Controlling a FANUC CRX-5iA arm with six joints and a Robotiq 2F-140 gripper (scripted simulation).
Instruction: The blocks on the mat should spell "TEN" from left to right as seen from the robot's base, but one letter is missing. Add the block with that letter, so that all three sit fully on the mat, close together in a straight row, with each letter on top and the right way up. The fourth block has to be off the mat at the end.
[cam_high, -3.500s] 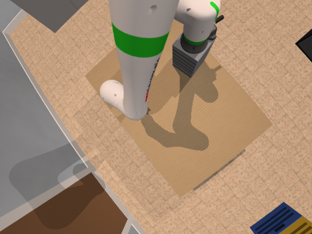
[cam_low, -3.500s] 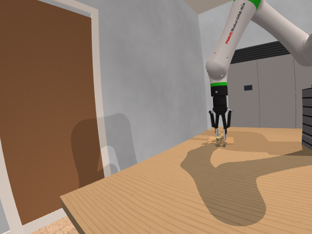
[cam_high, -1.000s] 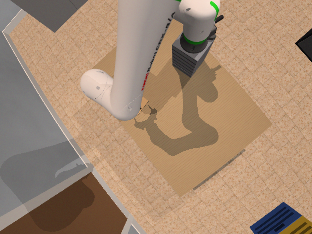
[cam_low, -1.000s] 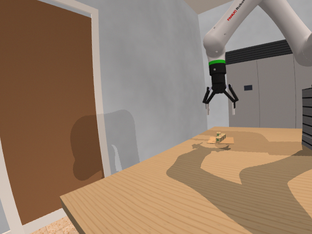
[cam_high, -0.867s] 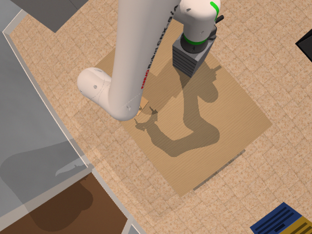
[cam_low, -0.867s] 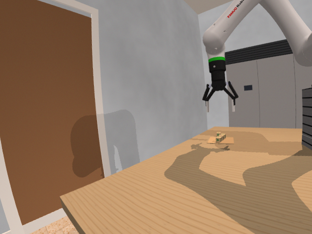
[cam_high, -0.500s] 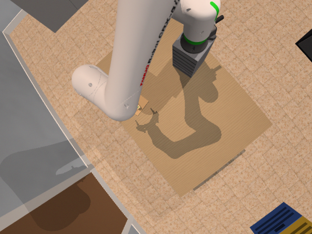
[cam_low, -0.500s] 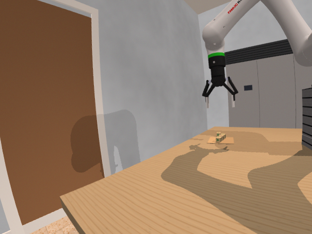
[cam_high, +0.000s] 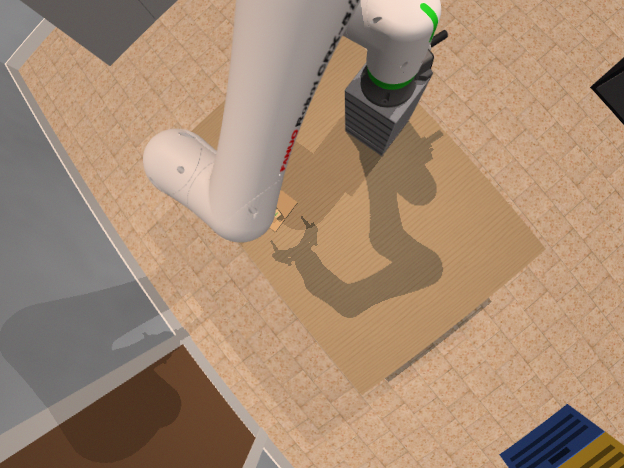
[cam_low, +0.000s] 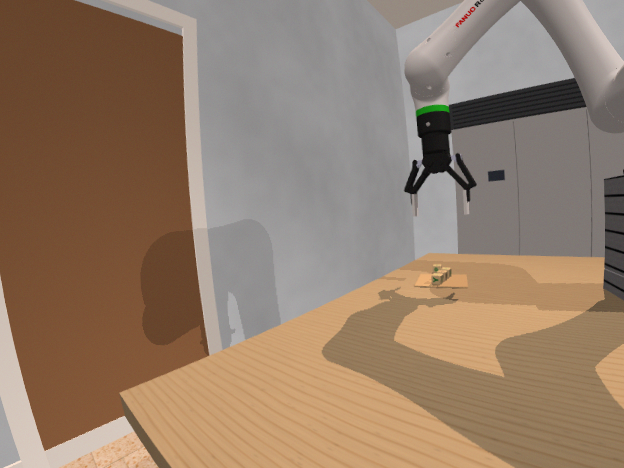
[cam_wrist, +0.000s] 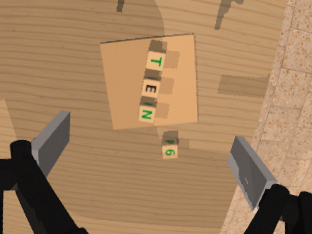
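In the wrist view a tan mat (cam_wrist: 150, 81) lies on the wooden table. Three blocks stand on it in a straight, close row: T (cam_wrist: 155, 61), E (cam_wrist: 151, 89) and N (cam_wrist: 147, 115), each with its letter on top. A fourth block with a green mark (cam_wrist: 170, 152) sits on the table just off the mat's edge, beyond the N. My gripper (cam_wrist: 152, 138) is open and empty, high above the blocks. In the exterior view the gripper (cam_low: 440, 203) hangs well above the mat (cam_low: 444, 283) and the block row (cam_low: 441, 275). In the top view the arm hides most of the mat (cam_high: 283, 210).
A grey drawer unit (cam_high: 379, 120) stands at the table's far side near the robot base. The table edge and tiled floor (cam_wrist: 290, 95) lie just right of the mat in the wrist view. A grey wall and a brown door (cam_low: 95, 201) are to the left.
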